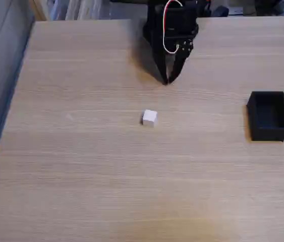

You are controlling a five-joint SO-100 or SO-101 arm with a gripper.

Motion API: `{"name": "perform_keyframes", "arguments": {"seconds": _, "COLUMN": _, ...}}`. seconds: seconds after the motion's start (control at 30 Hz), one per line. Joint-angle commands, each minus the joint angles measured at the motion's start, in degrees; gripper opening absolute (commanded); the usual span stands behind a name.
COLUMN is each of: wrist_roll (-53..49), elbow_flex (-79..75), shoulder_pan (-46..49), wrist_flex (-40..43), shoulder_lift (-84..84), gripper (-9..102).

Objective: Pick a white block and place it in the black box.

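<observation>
The block (150,118) sits alone just above the middle of the frame in the fixed view, resting flat on the bare wooden table (81,176), with one corner turned slightly toward the camera. Above it, in the upper centre of the frame, the gripper (167,80) hangs from the black arm with its tips pointing down at the table; the two fingers meet at the tip, so the claw is narrow, closed on nothing, and it stands well apart from the block. The step in hand looks like the reach, and to do it well the claw should spread wider than the block before it descends, travel down the frame and a touch to the left until the fingers straddle the cube, and line up with two opposite flat faces, not the corners, since the block is small and light and a glancing finger would likely push it away. The box (268,115) stands at the right edge of the frame, about level with the block and well apart from it; its open top shows a dark interior that appears empty.
</observation>
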Motion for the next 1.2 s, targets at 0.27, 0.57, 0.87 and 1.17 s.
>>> {"name": "perform_keyframes", "arguments": {"seconds": 0.27, "wrist_roll": -1.76, "elbow_flex": 0.88, "shoulder_pan": 0.79, "wrist_flex": 0.18, "shoulder_lift": 0.35, "gripper": 0}}
{"name": "perform_keyframes", "arguments": {"seconds": 0.57, "wrist_roll": -1.32, "elbow_flex": 0.88, "shoulder_pan": 0.79, "wrist_flex": 0.18, "shoulder_lift": 0.35, "gripper": 0}}
{"name": "perform_keyframes", "arguments": {"seconds": 0.87, "wrist_roll": -1.49, "elbow_flex": 0.88, "shoulder_pan": 0.7, "wrist_flex": 0.18, "shoulder_lift": 0.35, "gripper": 0}}
{"name": "perform_keyframes", "arguments": {"seconds": 1.17, "wrist_roll": -0.62, "elbow_flex": 0.88, "shoulder_pan": 0.97, "wrist_flex": 0.26, "shoulder_lift": 0.35, "gripper": 0}}
